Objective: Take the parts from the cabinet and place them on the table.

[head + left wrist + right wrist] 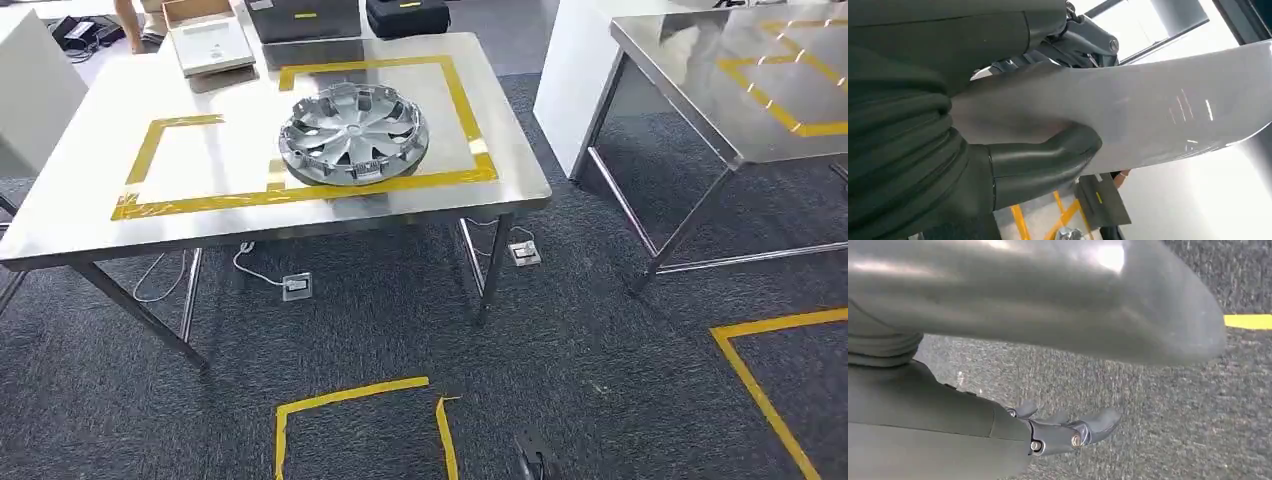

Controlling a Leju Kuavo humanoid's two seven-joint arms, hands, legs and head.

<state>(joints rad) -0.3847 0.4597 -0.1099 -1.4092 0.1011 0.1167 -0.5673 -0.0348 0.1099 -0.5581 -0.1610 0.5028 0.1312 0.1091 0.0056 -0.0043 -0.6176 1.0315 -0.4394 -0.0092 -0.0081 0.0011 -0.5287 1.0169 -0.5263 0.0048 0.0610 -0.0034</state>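
A: Parts first, biggest down. Steel surface [90, 215], shiny, with yellow tape rectangles, stands on dark grey carpet floor [600, 360]. One part is already on it: a round silver plastic wheel cover [354, 133] with spokes, lying flat, straddling the tape line of the right-hand rectangle.

B: Second part?

A: Left wrist view: left hand [1013, 150] grips a smooth, glossy light grey curved panel [1148, 115], thumb pressed against one face, darker fingers on the far side at the edge. So the panel is in the hand, off the surface.

B: Right hand?

A: Right hand [1068, 432] hangs over the carpet, fingers loosely out, nothing in them. A rounded grey shape sits close above it in that view; can't tell what it is.

B: Handling?

A: My read: the panel looks like thin moulded plastic, light, stiff-ish with some flex, and slick because of the gloss. Best held at the edge with thumb and fingers on opposite faces, as now. It could slide if the grip relaxes. The wheel cover is likely light too, rigid at the rim, brittle at its clips; take it by the rim.

B: Small stuff?

A: Flat beige cardboard box [208, 45] at the far edge of the surface, and a white floor socket [297, 287] underneath.
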